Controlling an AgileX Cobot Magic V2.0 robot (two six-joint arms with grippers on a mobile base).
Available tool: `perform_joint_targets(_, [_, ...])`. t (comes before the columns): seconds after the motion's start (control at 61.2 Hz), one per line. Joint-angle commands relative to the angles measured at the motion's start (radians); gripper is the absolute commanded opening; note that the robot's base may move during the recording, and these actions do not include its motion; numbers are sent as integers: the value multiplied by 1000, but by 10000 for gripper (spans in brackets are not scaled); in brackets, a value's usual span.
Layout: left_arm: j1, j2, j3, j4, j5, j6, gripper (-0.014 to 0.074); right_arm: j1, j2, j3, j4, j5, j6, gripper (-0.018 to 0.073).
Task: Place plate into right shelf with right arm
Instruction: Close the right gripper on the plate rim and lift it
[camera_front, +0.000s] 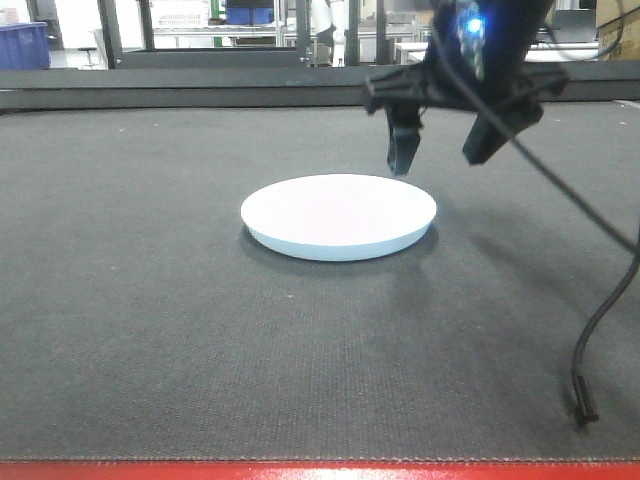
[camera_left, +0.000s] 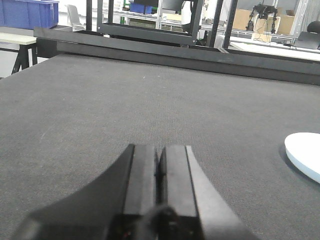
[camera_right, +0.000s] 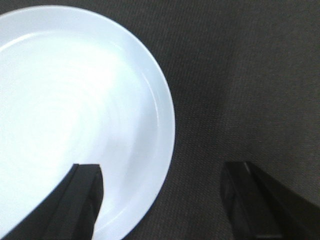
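Observation:
A plain white plate (camera_front: 338, 215) lies flat on the dark grey mat, about mid-table. My right gripper (camera_front: 442, 155) hangs open just above the plate's far right rim, not touching it. In the right wrist view one finger (camera_right: 82, 200) is over the plate (camera_right: 75, 110) and the other finger (camera_right: 252, 200) is over bare mat, so the rim lies below the right gripper (camera_right: 162, 167). The left gripper (camera_left: 160, 152) is shut on nothing, raised over the mat, with the plate's edge (camera_left: 305, 155) off to its right. The right shelf is out of view.
A black cable (camera_front: 590, 350) dangles from the right arm down to the mat at the right. A raised black rail (camera_front: 200, 95) runs along the table's far side. The near edge is red (camera_front: 320, 470). Frames and blue bins (camera_front: 22, 45) stand far behind.

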Motion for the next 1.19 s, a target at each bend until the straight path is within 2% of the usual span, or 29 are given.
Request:
perform_joint_targets(0.0, [1,-11,-1,0,-89,-6,-47,0,-27,-37,-25,-78,2,580])
perform_joint_targets(0.327, [1,-11,-1,0,-89,-6,-47,1,29,-38,-28,-142,1,578])
perform_joint_targets(0.425, [1,-11,-1,0,-89,-6,-47,1,45,-38,-28,-159,1,543])
perform_joint_targets(0.621, [1,-11,-1,0,-89,-6,-47,1,72,-38,-46,-162,1,355])
perform_joint_targets(0.85, [1,-11,-1,0,-89,-6,-47,1,75,-38,-65,-150,1,35])
perform_joint_targets(0.915, [1,-11,-1,0,-89,-6,-47,1,72,-38,-65,-152,1,61])
perform_joint_targets(1.176, [1,-11,-1,0,-89,-6,-47,1,-27,-37,-65,-145,1,55])
